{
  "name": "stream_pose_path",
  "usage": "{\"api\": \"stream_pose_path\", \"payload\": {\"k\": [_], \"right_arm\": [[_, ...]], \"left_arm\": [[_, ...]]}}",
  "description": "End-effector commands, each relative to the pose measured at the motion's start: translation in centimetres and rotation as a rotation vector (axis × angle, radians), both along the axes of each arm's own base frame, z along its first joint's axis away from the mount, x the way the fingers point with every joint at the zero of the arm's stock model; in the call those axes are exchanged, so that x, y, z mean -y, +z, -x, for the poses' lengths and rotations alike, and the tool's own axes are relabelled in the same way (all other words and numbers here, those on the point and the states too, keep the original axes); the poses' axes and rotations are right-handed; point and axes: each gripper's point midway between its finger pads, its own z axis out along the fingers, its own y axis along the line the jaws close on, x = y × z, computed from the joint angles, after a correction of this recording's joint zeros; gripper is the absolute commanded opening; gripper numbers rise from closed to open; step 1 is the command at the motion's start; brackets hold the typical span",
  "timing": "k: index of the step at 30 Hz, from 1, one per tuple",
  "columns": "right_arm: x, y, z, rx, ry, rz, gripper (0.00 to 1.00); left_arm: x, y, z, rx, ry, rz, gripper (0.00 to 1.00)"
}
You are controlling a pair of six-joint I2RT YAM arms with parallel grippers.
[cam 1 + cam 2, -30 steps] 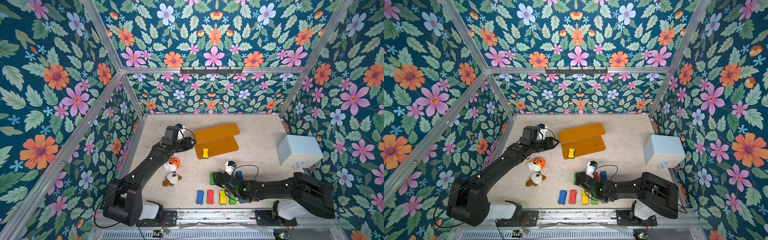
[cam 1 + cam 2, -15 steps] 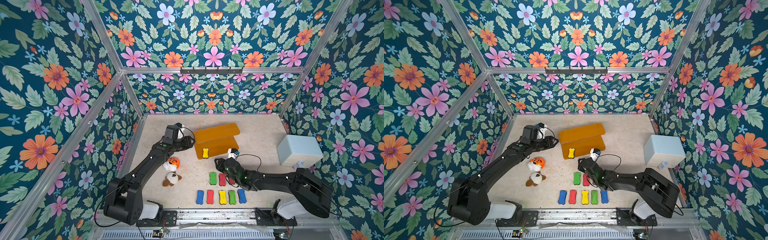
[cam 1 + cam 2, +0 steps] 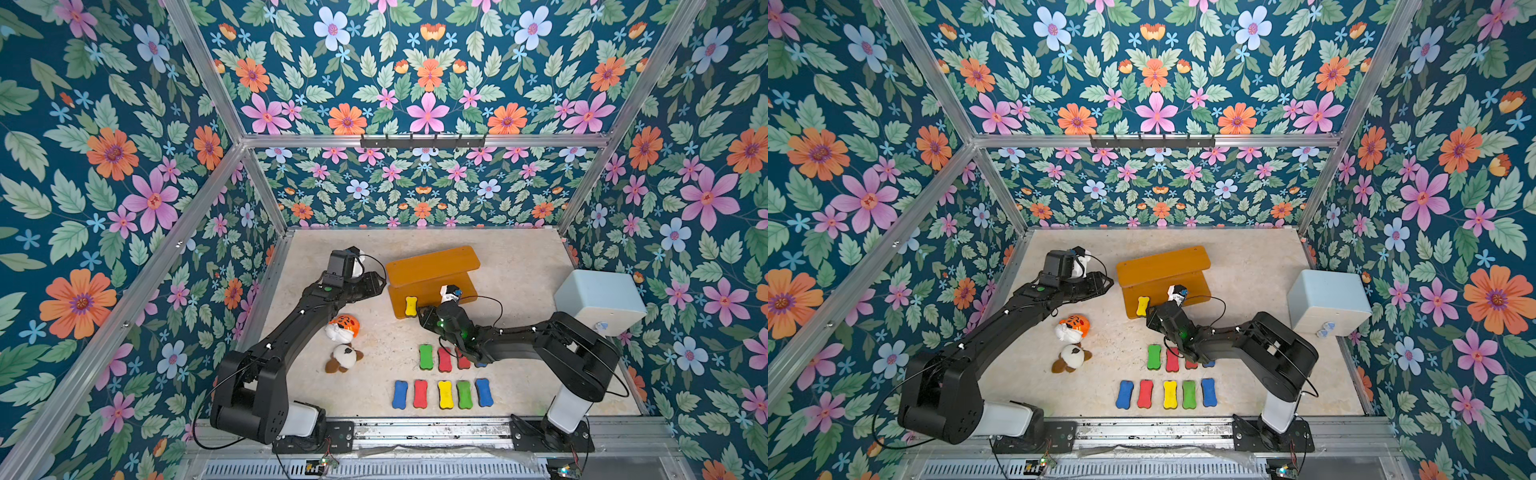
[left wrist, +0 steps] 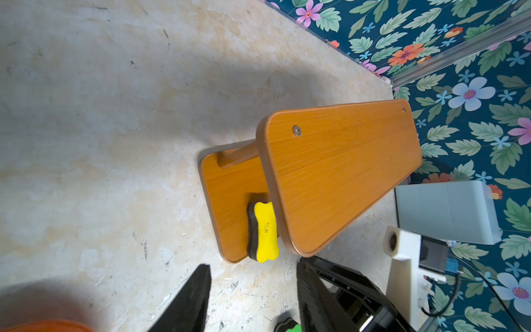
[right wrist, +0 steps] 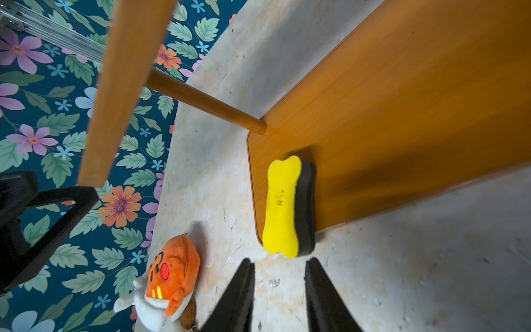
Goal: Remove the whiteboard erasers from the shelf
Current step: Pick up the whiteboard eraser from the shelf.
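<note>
The orange-brown shelf [image 3: 432, 266] [image 3: 1163, 262] stands at mid-table. One yellow eraser [image 3: 410, 306] [image 3: 1143, 305] [image 4: 265, 231] [image 5: 281, 207] lies at the end of its lower board. My right gripper [image 3: 421, 314] [image 5: 278, 263] is open and empty, its tips just short of that eraser. My left gripper [image 3: 380, 286] [image 4: 253, 263] hovers open and empty beside the shelf's left end. Several erasers lie on the table: a near row starting with a blue one [image 3: 400, 394], and a second row starting with a green one [image 3: 425, 356], partly hidden under my right arm.
Two plush toys sit left of the erasers, an orange one [image 3: 343, 326] [image 5: 172, 273] and a brown-and-white one [image 3: 344, 357]. A pale blue box [image 3: 598, 299] stands at the right wall. Floral walls enclose the table.
My right gripper has moved from the rows of erasers near the front back to the shelf, ending at the yellow eraser. The left arm has stayed put.
</note>
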Motion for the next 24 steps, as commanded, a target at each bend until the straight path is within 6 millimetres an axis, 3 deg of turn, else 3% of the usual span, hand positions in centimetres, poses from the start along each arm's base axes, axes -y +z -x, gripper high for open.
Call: {"api": "stream_pose_path", "payload": {"k": [1,10,24], "right_arm": [[-0.9,0.4,-0.7,0.026,0.02,-0.022,0.36],[-0.8,-1.4,-1.5,0.009,0.012,-0.004,0.37],[-1.7,-1.8,-2.8,-0.001,0.022,-0.016,0.37]], "left_arm": [[-0.1,0.2,-0.2,0.013,-0.007,0.002,0.55],[-0.4,0.3,-0.1,0.016,-0.009,0.007,0.55],[-0.1,-0.2,0.3,0.001,-0.024,0.029,0.56]]}}
